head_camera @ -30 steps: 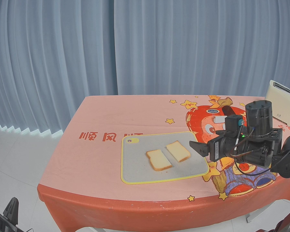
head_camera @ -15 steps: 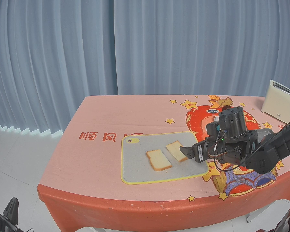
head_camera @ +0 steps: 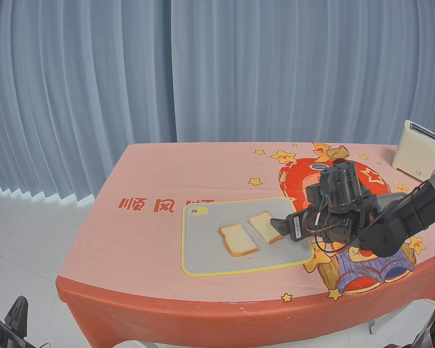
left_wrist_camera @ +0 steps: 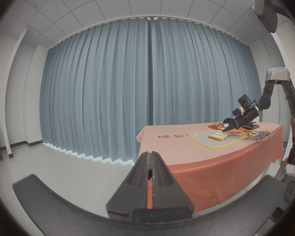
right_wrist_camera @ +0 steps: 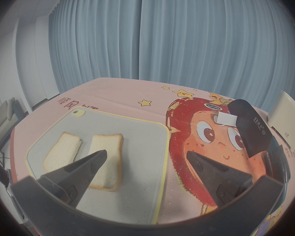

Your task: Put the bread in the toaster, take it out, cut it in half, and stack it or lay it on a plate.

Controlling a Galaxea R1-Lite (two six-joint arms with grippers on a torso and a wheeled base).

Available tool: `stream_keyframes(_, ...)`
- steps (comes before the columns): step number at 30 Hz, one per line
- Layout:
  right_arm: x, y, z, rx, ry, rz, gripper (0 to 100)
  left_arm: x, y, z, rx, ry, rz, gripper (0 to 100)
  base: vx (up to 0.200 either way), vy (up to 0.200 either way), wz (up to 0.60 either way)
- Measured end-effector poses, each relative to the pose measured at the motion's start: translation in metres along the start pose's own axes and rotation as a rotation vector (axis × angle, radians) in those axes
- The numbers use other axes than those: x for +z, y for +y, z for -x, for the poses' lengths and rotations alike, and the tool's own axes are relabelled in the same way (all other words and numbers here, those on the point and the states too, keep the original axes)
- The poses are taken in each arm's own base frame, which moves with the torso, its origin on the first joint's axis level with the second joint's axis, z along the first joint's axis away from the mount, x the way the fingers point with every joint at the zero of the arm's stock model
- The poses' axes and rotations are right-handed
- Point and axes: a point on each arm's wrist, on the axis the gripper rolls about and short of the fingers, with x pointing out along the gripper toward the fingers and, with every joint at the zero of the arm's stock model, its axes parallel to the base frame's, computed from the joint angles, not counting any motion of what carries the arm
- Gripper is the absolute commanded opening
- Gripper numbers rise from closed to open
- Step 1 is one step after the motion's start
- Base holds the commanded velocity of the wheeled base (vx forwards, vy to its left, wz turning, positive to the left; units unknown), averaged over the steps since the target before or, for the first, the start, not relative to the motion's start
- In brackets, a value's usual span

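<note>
Two bread halves lie side by side on a grey cutting board (head_camera: 203,257) with a yellow rim. The left half (head_camera: 238,239) lies apart from the right half (head_camera: 265,225). My right gripper (head_camera: 278,227) hangs low at the right half's outer end, open. In the right wrist view its fingers (right_wrist_camera: 83,169) are spread wide, one over the near corner of the right half (right_wrist_camera: 108,154), with nothing between them. My left gripper (left_wrist_camera: 149,181) is shut, down beside the table's left front, far from the board.
A cream toaster (head_camera: 419,155) stands at the table's far right corner. A dark-bladed knife (right_wrist_camera: 250,127) with a white tag lies on the printed cloth behind my right gripper. The pink tablecloth left of the board is bare.
My right arm came down and moved left from the board's right edge to the right bread half. The bread and board stayed put. The left gripper has not moved.
</note>
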Motion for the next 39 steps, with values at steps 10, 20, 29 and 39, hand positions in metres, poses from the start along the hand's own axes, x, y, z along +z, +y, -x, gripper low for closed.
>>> stream_keyframes(10, -0.0026, -0.0028, -0.0057, -0.013, 0.016, -0.003, 100, 0.0, 0.0, 0.0, 0.0, 0.0, 0.0, 0, 0.0, 0.0, 0.0)
stream_keyframes(20, -0.0054, -0.0032, -0.01, -0.016, 0.028, -0.001, 100, 0.0, 0.0, 0.0, 0.0, 0.0, 0.0, 0, 0.0, 0.0, 0.0)
stream_keyframes(29, -0.0075, -0.0035, -0.0105, -0.034, 0.034, 0.003, 100, 0.0, 0.0, 0.0, 0.0, 0.0, 0.0, 0, 0.0, 0.0, 0.0)
stream_keyframes(39, -0.0091, -0.0022, -0.0098, -0.042, 0.04, 0.019, 0, 0.0, 0.0, 0.0, 0.0, 0.0, 0.0, 0, 0.0, 0.0, 0.0)
